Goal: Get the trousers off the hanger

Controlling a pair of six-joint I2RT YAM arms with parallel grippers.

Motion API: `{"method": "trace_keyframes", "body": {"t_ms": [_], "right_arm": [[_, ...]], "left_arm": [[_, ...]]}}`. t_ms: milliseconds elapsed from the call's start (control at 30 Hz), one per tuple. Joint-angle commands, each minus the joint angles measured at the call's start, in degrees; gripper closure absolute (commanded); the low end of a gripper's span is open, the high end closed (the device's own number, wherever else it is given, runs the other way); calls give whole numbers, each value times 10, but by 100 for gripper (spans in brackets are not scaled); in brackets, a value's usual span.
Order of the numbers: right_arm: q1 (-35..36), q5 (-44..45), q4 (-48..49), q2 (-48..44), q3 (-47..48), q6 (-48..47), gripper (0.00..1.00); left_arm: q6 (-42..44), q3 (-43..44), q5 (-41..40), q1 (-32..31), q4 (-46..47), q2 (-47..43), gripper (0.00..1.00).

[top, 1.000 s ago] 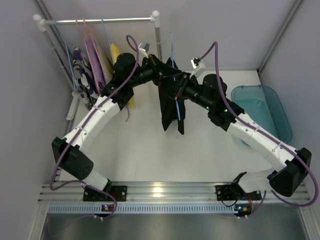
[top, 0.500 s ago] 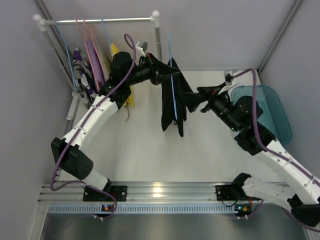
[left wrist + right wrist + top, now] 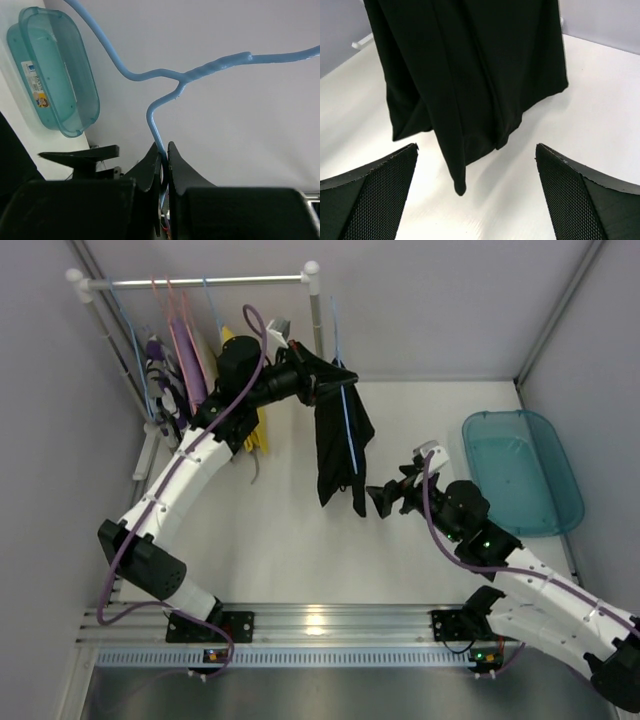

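Note:
The black trousers (image 3: 335, 445) hang folded over the light-blue wire hanger (image 3: 346, 415), held up above the white table. My left gripper (image 3: 322, 383) is shut on the hanger's wire; in the left wrist view the blue hanger (image 3: 165, 77) runs down into the closed left gripper (image 3: 165, 155). My right gripper (image 3: 385, 498) stands open low to the right of the trousers' hem, apart from it. The right wrist view shows the trousers (image 3: 465, 75) dangling ahead of the right gripper (image 3: 476, 165), with its mesh fingertips (image 3: 385, 170) wide apart and nothing between them.
A white rail (image 3: 200, 282) at the back left carries pink hangers with purple (image 3: 185, 360) and yellow (image 3: 238, 350) garments. A teal bin (image 3: 522, 470) sits at the right, also in the left wrist view as the bin (image 3: 55, 75). Walls close in on three sides.
My right gripper has let go of the trousers, opened wide, and drawn back and down toward the near right. The trousers now hang straight from the hanger. The left arm barely moved.

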Motion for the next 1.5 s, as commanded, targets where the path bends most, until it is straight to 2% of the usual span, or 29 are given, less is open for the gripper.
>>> {"method": "trace_keyframes", "body": {"t_ms": [0, 133, 333, 633, 867, 1033, 1133, 1233, 1333, 1367, 1433, 1467], "right_arm": [[-1, -35, 153, 5, -19, -46, 1], [-1, -46, 229, 56, -35, -66, 1], [-1, -67, 286, 131, -7, -89, 1], [-1, 25, 335, 233, 49, -122, 0], [-3, 18, 350, 258, 77, -153, 2], [-9, -12, 348, 230, 51, -172, 5], [-12, -17, 344, 213, 38, -176, 13], [-15, -16, 339, 211, 61, -159, 42], [-15, -18, 328, 228, 114, -142, 56], [-15, -24, 316, 232, 131, -136, 68], [-16, -38, 279, 245, 182, -124, 79], [-17, -42, 269, 246, 195, -115, 88]], "left_arm": [[-19, 60, 3, -7, 47, -35, 100], [-26, 70, 3, -14, 54, -38, 100], [-36, 77, 6, -15, 59, -42, 100], [-56, 99, 13, -28, 64, -52, 100], [-69, 77, 29, -30, 73, -62, 100], [-67, 78, 30, -30, 73, -63, 100], [-64, 76, 32, -29, 73, -63, 100], [-63, 53, 37, -29, 74, -63, 100], [-62, 23, 44, -30, 92, -68, 100], [-62, 1, 45, -29, 93, -70, 100], [-60, -22, 48, -29, 100, -78, 100], [-58, -40, 49, -29, 104, -79, 100]]}}
